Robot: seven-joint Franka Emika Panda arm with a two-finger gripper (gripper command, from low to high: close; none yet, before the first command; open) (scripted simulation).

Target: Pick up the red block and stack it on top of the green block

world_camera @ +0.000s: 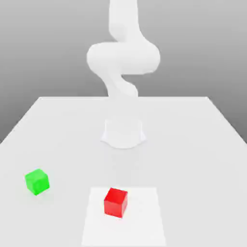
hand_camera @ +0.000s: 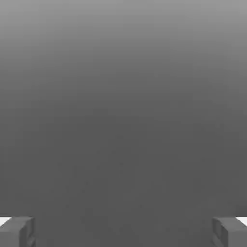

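Observation:
A red block [world_camera: 116, 202] rests on the white table [world_camera: 193, 144], near the front edge and a little to the exterior view's left of centre. A green block [world_camera: 37, 181] sits apart from it, further toward the exterior view's left. In the hand view my gripper [hand_camera: 123, 231] is open, its two grey fingertips [hand_camera: 17, 231] far apart with nothing between them and plain grey background beyond. The white arm [world_camera: 123, 58] rises from its base behind the blocks and bends upward, well away from both.
The arm's round base [world_camera: 123, 134] stands at the middle of the table. A lighter square patch [world_camera: 144, 226] lies on the tabletop under the red block. The table's side edges slope outward toward the front.

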